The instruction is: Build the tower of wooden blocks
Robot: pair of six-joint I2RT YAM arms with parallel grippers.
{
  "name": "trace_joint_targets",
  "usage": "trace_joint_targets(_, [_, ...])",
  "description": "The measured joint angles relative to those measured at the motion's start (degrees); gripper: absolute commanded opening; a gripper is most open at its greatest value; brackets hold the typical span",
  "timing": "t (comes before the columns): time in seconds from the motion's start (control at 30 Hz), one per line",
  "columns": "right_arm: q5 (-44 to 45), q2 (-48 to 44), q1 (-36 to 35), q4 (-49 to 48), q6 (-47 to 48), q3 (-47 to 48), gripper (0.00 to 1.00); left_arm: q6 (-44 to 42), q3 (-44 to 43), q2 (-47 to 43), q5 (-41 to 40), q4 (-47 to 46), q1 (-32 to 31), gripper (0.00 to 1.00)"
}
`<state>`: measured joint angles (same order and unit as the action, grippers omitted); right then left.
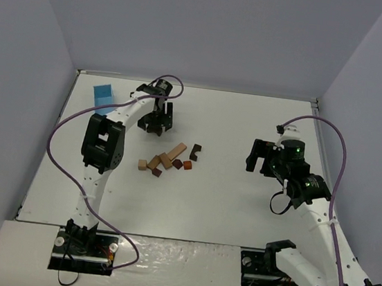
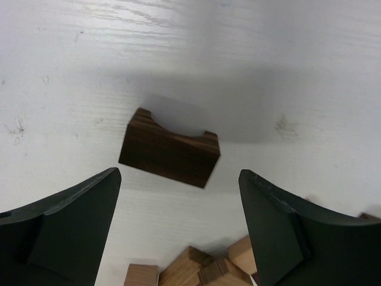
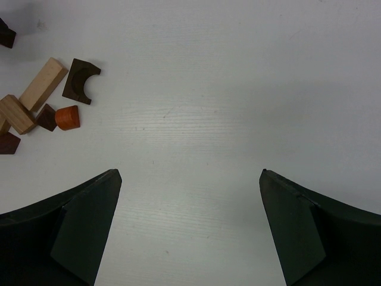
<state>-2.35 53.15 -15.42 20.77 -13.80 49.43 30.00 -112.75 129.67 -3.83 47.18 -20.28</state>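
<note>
The wood blocks (image 1: 168, 158) lie loose in a small cluster at mid-table, none on top of another. A dark brown arch block (image 1: 196, 148) lies at the cluster's right. My left gripper (image 1: 157, 125) is open and empty just behind the cluster. In the left wrist view its jaws (image 2: 178, 173) stand wide apart above a dark brown notched block (image 2: 169, 149), with tan blocks (image 2: 202, 271) at the bottom edge. My right gripper (image 1: 257, 158) is open and empty to the right of the cluster. Its wrist view (image 3: 190, 173) shows bare table, with a tan bar (image 3: 43, 83), the arch block (image 3: 80, 80) and an orange piece (image 3: 67, 117) at the upper left.
A light blue box (image 1: 103, 94) stands at the back left beside the left arm. Grey walls close in the white table (image 1: 224, 210) on three sides. Purple cables loop off both arms.
</note>
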Motion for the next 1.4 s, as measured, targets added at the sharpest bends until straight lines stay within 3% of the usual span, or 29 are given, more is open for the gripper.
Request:
trace_joint_targets(0.13, [0.00,-0.69,0.00,-0.06,-0.02,0.00,1.00,-1.31,2.44,-5.35,1.18,-0.04,-3.09,0.77])
trace_joint_targets(0.3, [0.00,-0.82,0.00,-0.09,-0.02,0.00,1.00,-2.30,3.28,-11.76,3.81,-0.29,-12.20,0.72])
trace_joint_targets(0.53, [0.02,-0.82,0.00,-0.13,-0.17,0.00,1.00,-2.36,3.26,-9.01,7.49,-0.69,-22.03,0.65])
trace_joint_targets(0.77, [0.02,-0.82,0.00,-0.17,-1.30,-0.17,1.00,-2.29,2.77,-1.57,6.84,-0.09,-20.13,0.63])
trace_joint_targets(1.07, [-0.02,-0.40,0.00,-0.44,-2.17,-0.24,1.00,-2.29,-2.19,-1.02,5.73,0.11,-18.98,0.61])
trace_joint_targets(1.3, [-0.03,1.98,0.00,-0.86,-2.40,-0.24,1.00,-2.25,-4.99,1.73,5.99,-0.17,-18.28,0.48])
trace_joint_targets(1.4, [-0.02,2.49,0.00,-0.98,-2.43,-0.24,1.00,-2.14,-5.27,3.79,5.98,-0.15,-17.87,0.34])
